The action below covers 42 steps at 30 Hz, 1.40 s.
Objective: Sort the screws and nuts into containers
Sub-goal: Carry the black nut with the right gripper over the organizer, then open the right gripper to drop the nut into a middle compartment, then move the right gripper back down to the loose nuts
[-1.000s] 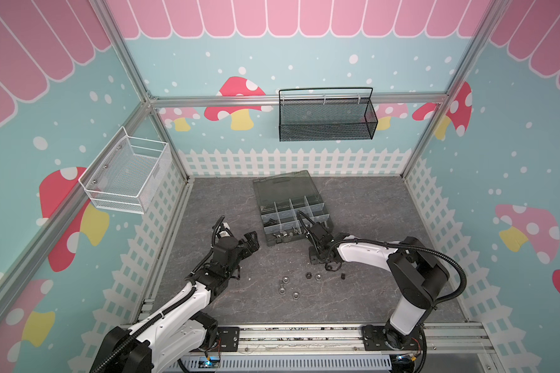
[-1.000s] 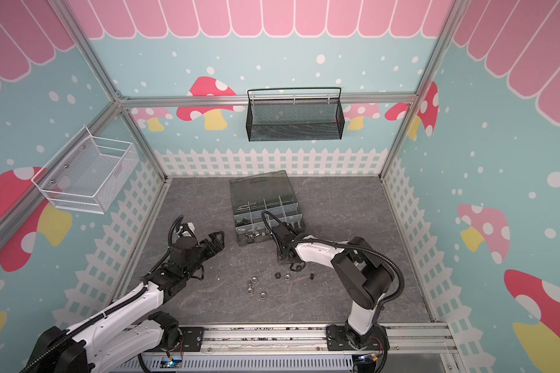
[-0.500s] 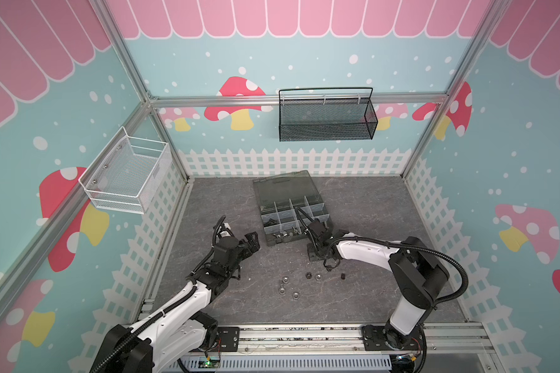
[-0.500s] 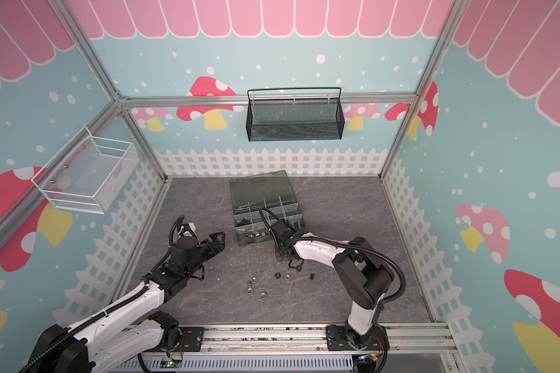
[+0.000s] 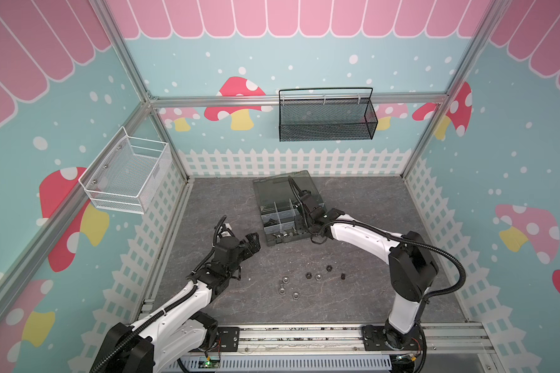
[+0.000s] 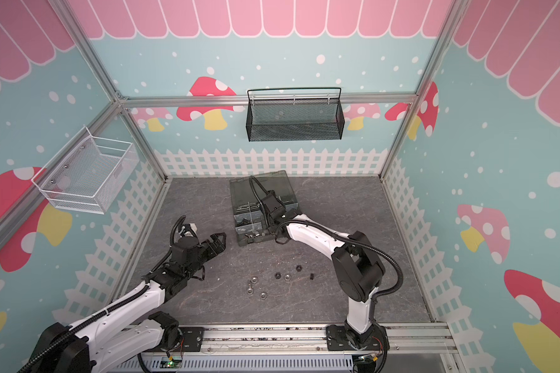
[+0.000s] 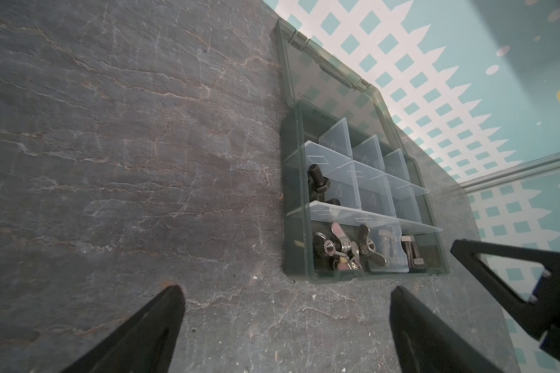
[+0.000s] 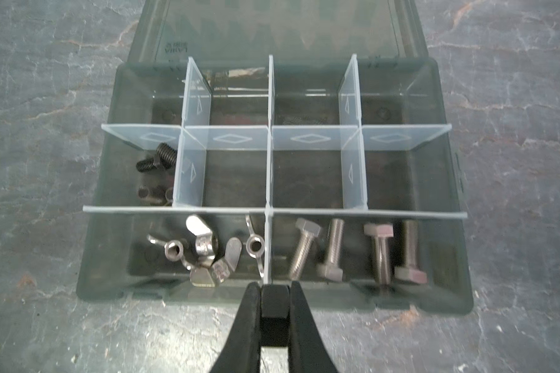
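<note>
In both top views the room is a small booth with teal walls dotted white and printed with red mushrooms, pink scallops overhead, a white picket fence along the foot and aluminium posts at the corners. A black mesh basket (image 5: 325, 119) hangs on the back wall and a white wire basket (image 5: 126, 176) on the left one. The bench (image 5: 362, 200) is dark grey and veined like slate, with a metal rail (image 5: 304, 336) along its near edge carrying both arm bases. The organiser box (image 5: 280, 187) lies toward the back with its lid open and its containers (image 5: 280, 215) facing up. Loose nuts (image 5: 308, 275), black and silver, lie scattered well in front of it. The left pincer (image 5: 254, 242) hangs just left of the box, spread wide and holding nothing, while the right arm (image 5: 362, 235) bends over the box's front. From the left wrist, pale cracks run through the bench. The near containers hold wing nuts (image 7: 346, 247) and silver screws (image 7: 410, 255), with black screws (image 7: 317, 184) one row behind. From the right wrist, the right pincer (image 8: 273, 285) is clenched on a black nut (image 8: 274, 306) at the box's front wall, in line with the divider between the wing nuts and the silver screws.
</note>
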Available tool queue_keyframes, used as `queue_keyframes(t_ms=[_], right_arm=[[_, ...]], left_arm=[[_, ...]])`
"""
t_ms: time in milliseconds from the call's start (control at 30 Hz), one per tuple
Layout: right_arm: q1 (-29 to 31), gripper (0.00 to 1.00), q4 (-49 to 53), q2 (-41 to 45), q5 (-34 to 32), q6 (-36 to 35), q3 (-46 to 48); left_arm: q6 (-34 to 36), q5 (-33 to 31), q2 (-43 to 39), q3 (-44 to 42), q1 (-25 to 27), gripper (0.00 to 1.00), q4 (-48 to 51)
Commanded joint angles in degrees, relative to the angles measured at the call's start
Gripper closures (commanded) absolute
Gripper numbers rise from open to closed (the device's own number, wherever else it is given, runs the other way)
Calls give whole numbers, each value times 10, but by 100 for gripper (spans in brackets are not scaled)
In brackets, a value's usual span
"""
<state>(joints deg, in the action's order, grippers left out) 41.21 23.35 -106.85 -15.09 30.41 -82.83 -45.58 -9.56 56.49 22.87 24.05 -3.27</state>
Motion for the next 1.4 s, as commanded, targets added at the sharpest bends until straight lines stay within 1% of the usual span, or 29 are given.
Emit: queue_keyframes(t_ms=[0, 200, 567, 667, 867, 967, 1200, 1300, 1367], right_arm=[[-13, 96, 9, -46, 1, -37, -41], [-31, 96, 11, -97, 2, -55, -95], [-67, 95, 14, -160, 24, -65, -146], [-72, 89, 19, -176, 29, -67, -159], [-73, 69, 28, -186, 25, -69, -170], [-74, 62, 31, -182, 22, -70, -170], [-73, 60, 37, -146, 21, -69, -157], [-72, 59, 32, -111, 21, -66, -131], [-72, 58, 25, -78, 23, -60, -97]], left_arm=[[-11, 2, -3, 1, -3, 0, 1], [-12, 1, -5, 1, -2, 0, 5], [-13, -1, -3, 1, -3, 0, 3], [-13, 0, -1, 1, -3, 0, 3], [-13, -1, 1, 2, -3, 0, 4], [-12, -2, 3, 2, -3, 0, 2], [-12, 0, 5, 4, -3, 0, 1], [-11, -2, 4, 4, -3, 0, 3], [-11, -5, 3, 5, -3, 0, 3]])
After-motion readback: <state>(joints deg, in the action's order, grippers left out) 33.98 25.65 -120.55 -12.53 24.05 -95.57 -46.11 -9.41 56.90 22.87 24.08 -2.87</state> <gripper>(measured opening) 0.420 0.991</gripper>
